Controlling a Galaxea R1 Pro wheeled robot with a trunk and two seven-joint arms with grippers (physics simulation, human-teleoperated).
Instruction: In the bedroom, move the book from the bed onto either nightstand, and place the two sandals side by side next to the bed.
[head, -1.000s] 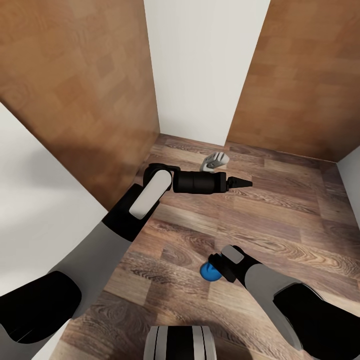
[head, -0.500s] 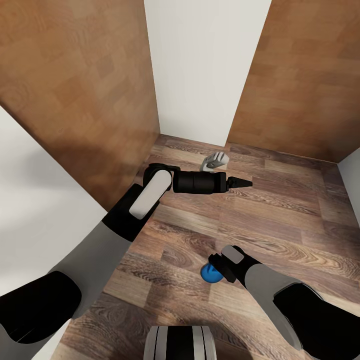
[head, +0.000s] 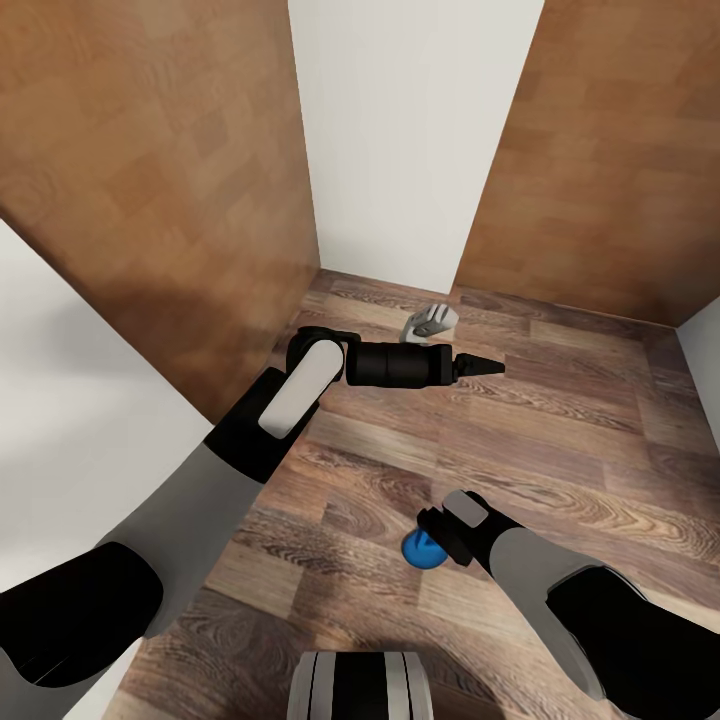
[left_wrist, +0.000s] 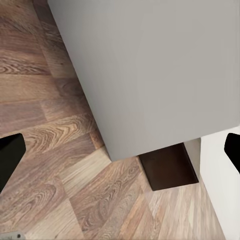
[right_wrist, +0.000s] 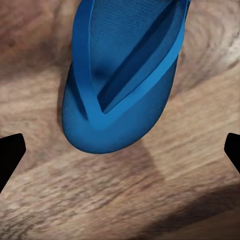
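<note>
One bright blue sandal (head: 416, 548) lies flat on the wood-plank floor just ahead of my base. My right gripper (head: 430, 532) hangs directly over it. In the right wrist view the sandal (right_wrist: 120, 85) shows its toe end and thong straps, and the right gripper (right_wrist: 120, 150) is open, its dark fingertips (right_wrist: 10, 155) wide apart and off the sandal. My left gripper (head: 492, 367) is stretched out level over the floor farther ahead. It is open in the left wrist view (left_wrist: 120, 155) and holds nothing. The book and the bed are out of view.
Tall brown wood panels (head: 160, 200) stand at left and right with a white wall (head: 405, 140) between them. A small white-grey object (head: 430, 322) lies on the floor by that wall. A white surface (head: 60, 400) closes the left side. A dark brown block (left_wrist: 167, 167) sits under a grey panel.
</note>
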